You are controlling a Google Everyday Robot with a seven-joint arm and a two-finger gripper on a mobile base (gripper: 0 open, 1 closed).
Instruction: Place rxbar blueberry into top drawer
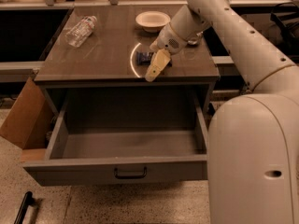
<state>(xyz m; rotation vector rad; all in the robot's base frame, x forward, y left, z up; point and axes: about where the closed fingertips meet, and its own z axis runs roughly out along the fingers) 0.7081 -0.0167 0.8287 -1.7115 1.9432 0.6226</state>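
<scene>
The rxbar blueberry is a dark navy bar lying flat on the brown tabletop, inside a bright ring of reflected light near the front edge. My gripper hangs just over the bar's right end and covers part of it, with its tan tip pointing down at the table's front edge. The top drawer stands pulled far out below the tabletop. It is grey with a small black handle, and nothing shows inside it.
A clear water bottle lies on the table's back left and a white bowl sits at the back. A metallic can peeks out behind my arm. A cardboard box stands left of the drawer.
</scene>
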